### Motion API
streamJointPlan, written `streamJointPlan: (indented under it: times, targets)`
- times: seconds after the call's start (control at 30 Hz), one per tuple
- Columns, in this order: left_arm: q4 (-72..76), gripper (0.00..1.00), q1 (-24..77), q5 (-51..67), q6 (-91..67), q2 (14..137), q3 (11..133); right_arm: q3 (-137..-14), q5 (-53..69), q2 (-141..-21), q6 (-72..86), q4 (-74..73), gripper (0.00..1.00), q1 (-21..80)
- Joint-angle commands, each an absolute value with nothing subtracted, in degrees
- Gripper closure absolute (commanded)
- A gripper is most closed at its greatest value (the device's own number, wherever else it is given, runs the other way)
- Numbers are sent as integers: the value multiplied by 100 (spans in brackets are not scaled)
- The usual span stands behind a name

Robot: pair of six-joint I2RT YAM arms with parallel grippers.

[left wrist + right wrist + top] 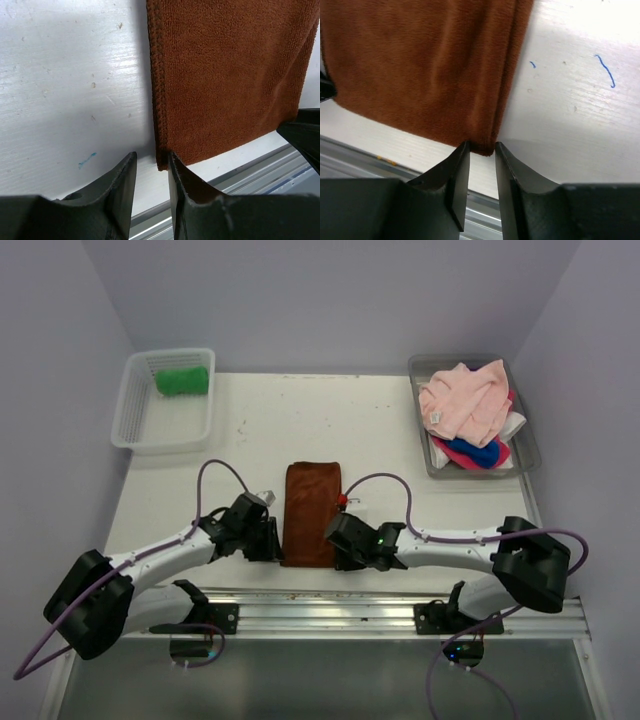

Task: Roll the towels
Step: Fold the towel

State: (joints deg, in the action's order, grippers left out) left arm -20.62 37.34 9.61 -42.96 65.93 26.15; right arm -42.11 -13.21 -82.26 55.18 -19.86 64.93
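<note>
Nearest, along the metal rail (330, 602) at the counter's (390, 430) front edge, two arms reached inward, one from each side. The left end effector (152, 159) sat at the near left corner of the brown towel (310, 512), and the right end effector (481, 146) sat at its near right corner. Both were set narrow, the jaws a slim gap apart, with a corner of the cloth right at the mouth of each gap. Bare counter showed between the fingers further back, so neither seemed to hold anything. Whether the tips were touching the hem was hard to tell from the wrist views.

The brown towel lay flat in the middle of the counter, folded into a long strip. Its long axis ran straight away from the arms, with the short near edge just beyond the rail. The cloth therefore lay directly ahead of both end effectors, and neither arm was nearer than the other. From that layout, a roll would likely start at this near edge and travel away along the strip, both sides kept level.

Farther back, a white basket (125, 425) at the far left held one green towel (182, 380), which looked rolled. At the far right a grey tray (530, 455) held a loose heap: a pink towel (465, 400) on top, with a blue towel (470, 452), a magenta towel (503, 452) and a white towel (514, 426) beneath. That made six towels by colour, one basket and one tray.
</note>
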Motion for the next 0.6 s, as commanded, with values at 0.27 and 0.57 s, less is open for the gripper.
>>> streamJointPlan:
  times: [0.27,0.57]
  targets:
    - [-1854,64,3771,835,-4359,6848,2531,-3990,-1687,-8500,6003,-1942,75,6548]
    - [-2083,51,3779,905,-4579,6065,2382,-3858,-1916,-7717,6073,-1986,67,6583]
